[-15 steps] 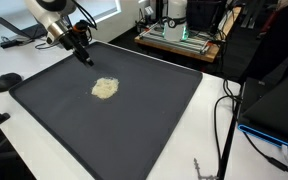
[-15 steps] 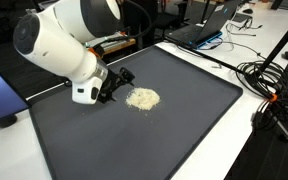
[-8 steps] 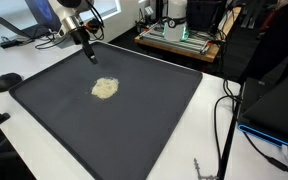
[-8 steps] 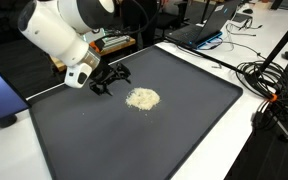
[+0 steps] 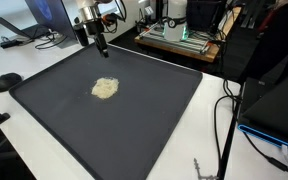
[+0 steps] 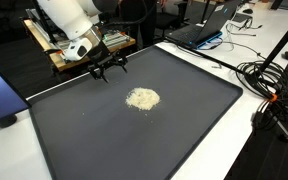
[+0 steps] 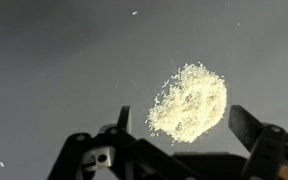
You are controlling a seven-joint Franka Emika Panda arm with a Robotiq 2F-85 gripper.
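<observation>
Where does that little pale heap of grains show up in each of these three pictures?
In an exterior view: the pale heap lies left of centre on the black mat.
In an exterior view: it lies near the middle, slightly high.
Wrist view: right of centre, just above the open jaws.
Shared landmark: the black mat beneath it.

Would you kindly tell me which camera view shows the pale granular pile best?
The wrist view: the pile is seen close up, its grainy texture clear. In both exterior views it is just a small pale patch on the dark mat.
</observation>
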